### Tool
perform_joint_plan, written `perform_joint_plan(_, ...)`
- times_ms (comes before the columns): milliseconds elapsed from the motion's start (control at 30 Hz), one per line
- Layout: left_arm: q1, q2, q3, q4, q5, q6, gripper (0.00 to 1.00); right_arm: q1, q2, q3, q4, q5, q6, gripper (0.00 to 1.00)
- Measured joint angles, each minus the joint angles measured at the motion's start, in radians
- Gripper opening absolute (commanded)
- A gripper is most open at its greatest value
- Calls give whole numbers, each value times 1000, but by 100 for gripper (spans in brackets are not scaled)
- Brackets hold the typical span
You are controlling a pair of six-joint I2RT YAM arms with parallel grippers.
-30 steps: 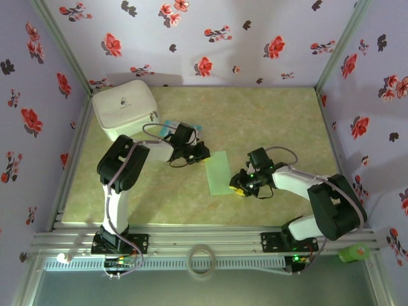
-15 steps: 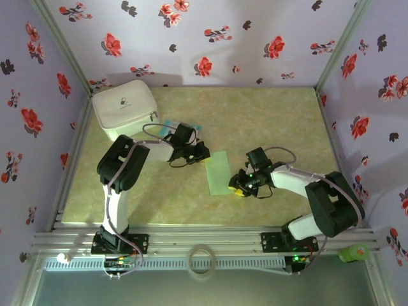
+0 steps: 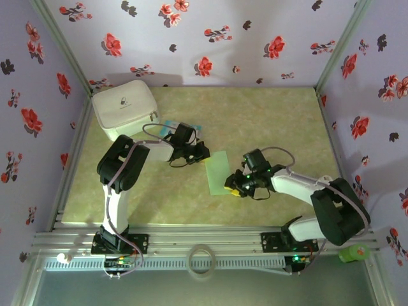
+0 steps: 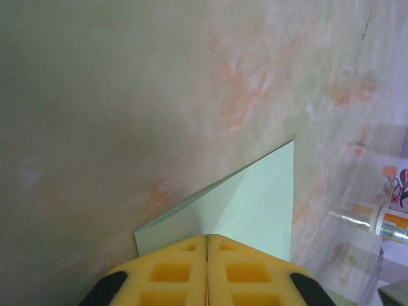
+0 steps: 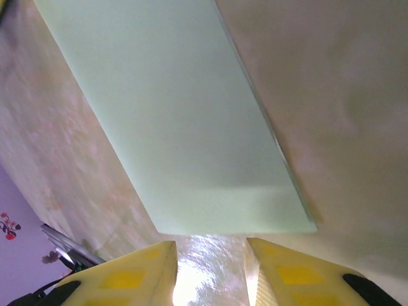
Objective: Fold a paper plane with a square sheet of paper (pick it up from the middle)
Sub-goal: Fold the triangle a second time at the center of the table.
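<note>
1. Near edge: an aluminium rail (image 3: 210, 239) carries both arm bases. A pale ring (image 3: 202, 260) lies in front of it at mid-span, and a green object (image 3: 354, 253) sits at its right end.
2. Right end effector (image 3: 234, 186): low over the table (image 3: 274, 115), at the near right corner of the square sheet of paper (image 3: 218, 172). Fingers are spread. The right wrist view shows bare table in the gap and nothing between the yellow pads (image 5: 127, 277). The sheet's short edge lies just ahead of the tips, with no contact that I can see.
3. Square sheet of paper: flat on the table, mid-table, between the two end effectors. It is folded down to a narrow pale green rectangle, long axis running roughly near to far.
4. Left end effector (image 3: 203, 153): at the far left corner of the sheet. Its pads are pressed together, with no gap in the left wrist view. The sheet's corner runs in under the tips. I cannot tell whether paper is nipped between them or just pressed down. A diagonal line crosses that corner, lighter on one side.
5. Beyond it: a small blue-and-white packet (image 3: 167, 125) lies on the table, partly hidden by the left arm. It is just beside a white zipped pouch (image 3: 125, 108) in the far left corner.
6. Farthest: lilac floral walls (image 3: 204, 38) on three sides.
</note>
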Motion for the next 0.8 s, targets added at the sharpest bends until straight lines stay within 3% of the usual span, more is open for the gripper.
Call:
perform_joint_plan(267, 0, 0, 0, 0, 0, 0, 8, 43, 3, -65, 112, 1, 135, 34)
perform_joint_plan(800, 0, 0, 7, -13, 0, 0, 8, 56, 4, -87, 206, 58, 258, 36)
